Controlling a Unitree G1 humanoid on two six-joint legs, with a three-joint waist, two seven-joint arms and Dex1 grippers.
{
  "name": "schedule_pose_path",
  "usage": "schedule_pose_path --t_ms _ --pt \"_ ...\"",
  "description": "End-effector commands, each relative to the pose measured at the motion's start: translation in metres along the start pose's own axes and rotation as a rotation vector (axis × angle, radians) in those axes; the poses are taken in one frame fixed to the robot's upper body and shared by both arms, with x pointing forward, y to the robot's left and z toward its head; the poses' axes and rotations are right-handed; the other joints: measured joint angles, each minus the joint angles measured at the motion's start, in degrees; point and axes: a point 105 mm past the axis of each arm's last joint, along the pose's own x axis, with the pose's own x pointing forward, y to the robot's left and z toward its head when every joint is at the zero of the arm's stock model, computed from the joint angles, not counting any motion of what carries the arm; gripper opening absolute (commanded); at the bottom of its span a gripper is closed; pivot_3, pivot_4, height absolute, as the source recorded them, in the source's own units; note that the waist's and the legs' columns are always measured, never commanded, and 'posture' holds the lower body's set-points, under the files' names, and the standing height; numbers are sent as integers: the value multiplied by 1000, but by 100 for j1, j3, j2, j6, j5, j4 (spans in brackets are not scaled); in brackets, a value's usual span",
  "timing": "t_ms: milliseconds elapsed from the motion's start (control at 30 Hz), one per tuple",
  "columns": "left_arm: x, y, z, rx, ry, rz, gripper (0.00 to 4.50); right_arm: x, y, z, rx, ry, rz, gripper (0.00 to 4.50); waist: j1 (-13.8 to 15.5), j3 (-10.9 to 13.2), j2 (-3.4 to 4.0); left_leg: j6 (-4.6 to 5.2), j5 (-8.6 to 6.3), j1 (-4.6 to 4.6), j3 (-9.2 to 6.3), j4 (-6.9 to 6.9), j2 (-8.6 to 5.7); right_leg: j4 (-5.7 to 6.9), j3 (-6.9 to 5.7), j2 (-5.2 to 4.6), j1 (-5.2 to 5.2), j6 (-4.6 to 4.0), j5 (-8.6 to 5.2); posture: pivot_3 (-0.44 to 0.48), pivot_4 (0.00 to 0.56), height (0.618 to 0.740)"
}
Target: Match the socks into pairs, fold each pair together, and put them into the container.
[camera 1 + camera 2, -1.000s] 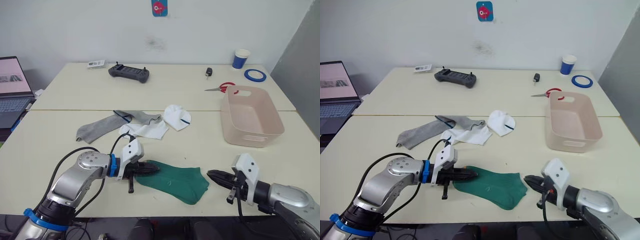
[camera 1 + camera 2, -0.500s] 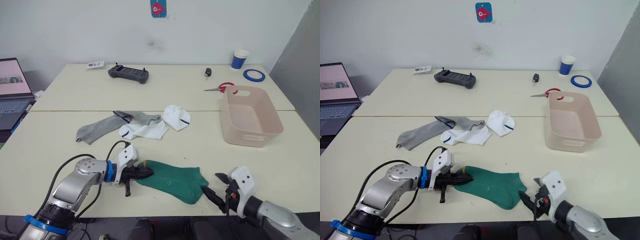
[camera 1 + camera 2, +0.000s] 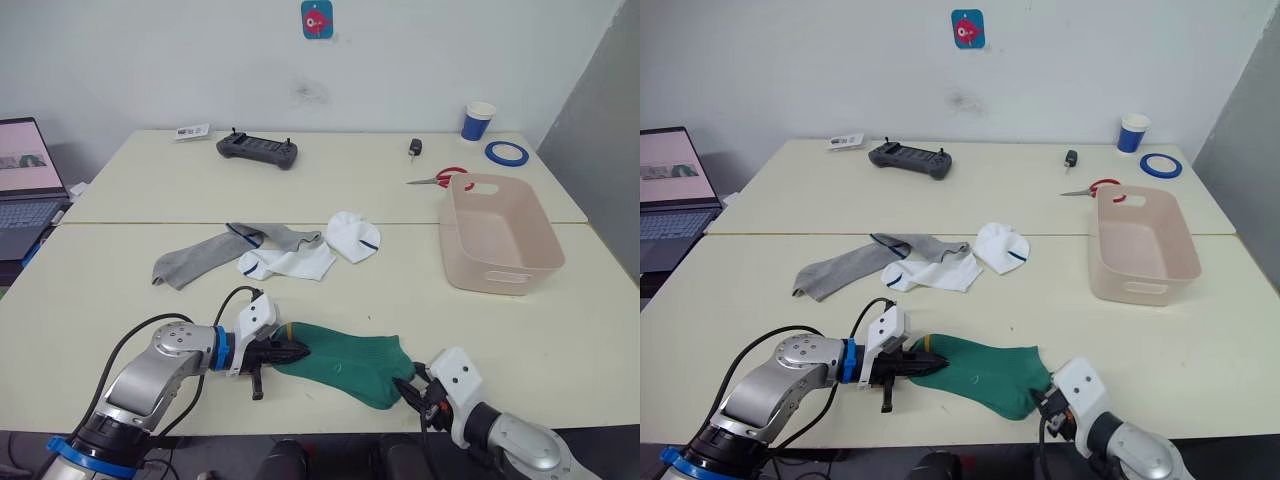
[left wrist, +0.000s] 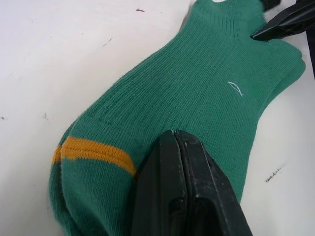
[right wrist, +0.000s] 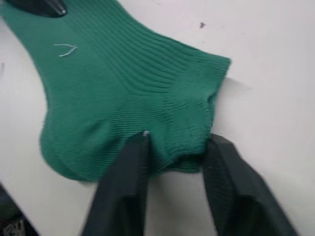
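Two dark green socks [image 3: 345, 362] lie stacked flat near the table's front edge, with an orange stripe at the toe end [image 4: 93, 151]. My left gripper [image 3: 292, 352] is shut on that toe end. My right gripper [image 5: 174, 147] is open at the opposite end, its fingers [image 5: 123, 182] on either side of the cuff edge. Further back, a grey sock [image 3: 195, 257] lies mixed with a white sock [image 3: 292, 263], and another white sock [image 3: 354, 235] sits balled beside them. The pinkish-beige container [image 3: 503, 268] stands empty at the right.
On the far table are a black controller [image 3: 258, 148], a key fob [image 3: 416, 146], red-handled scissors [image 3: 442, 177], a blue-and-white cup [image 3: 479, 120] and a blue tape roll [image 3: 508, 151]. A laptop [image 3: 22, 175] sits off the left edge.
My right gripper has moved left to the green socks' cuff end, and its fingers have come apart. My left gripper has stayed shut on the toe end.
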Motion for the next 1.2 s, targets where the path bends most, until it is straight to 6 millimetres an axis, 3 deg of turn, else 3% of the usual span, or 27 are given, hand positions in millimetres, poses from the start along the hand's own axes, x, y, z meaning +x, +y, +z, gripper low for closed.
schedule_pose_path --t_ms 33,67,233,400,567,733,933,1200 --pt "0 -1 0 -23 2 -3 0 -1 -2 -4 22 33 14 284 -1 0 0 0 0 0 0 0 0 0 0 0 0 0 0 0 150 740" --pt "0 -2 3 -23 -7 -4 0 -1 -10 1 18 16 0 23 -1 1 0 0 0 0 0 0 0 0 0 0 0 2 1 0 150 740" --pt "3 -7 26 -3 -67 -26 0 -6 -36 23 -14 -22 32 23 -1 18 3 0 0 -4 2 2 -2 0 1 1 -2 9 5 0 150 740" --pt "12 -7 41 2 -111 -24 0 -8 -45 40 -68 -20 121 23 0 24 1 1 1 -19 0 2 -8 -3 -6 7 -11 11 6 0 150 740" --pt "25 -7 32 -31 -92 -21 0 -7 -44 55 -111 -20 192 23 -6 25 0 1 0 -26 -1 2 -13 -5 -10 10 -17 11 6 0 150 740" --pt "31 -6 10 -56 -19 -1 0 -4 -33 68 -122 -49 240 23 -5 25 0 2 0 -24 -3 1 -10 -3 -11 14 -19 11 6 0 150 740" --pt "31 -1 0 -70 6 25 0 1 -7 82 -85 -73 348 23 -7 25 0 1 0 -17 -2 2 -10 -1 -8 13 -13 11 6 0 150 740" --pt "22 -2 3 -65 0 23 0 43 22 96 65 -65 440 23 -16 22 4 1 1 -6 -3 2 -8 7 -5 13 -10 11 6 0 150 740"
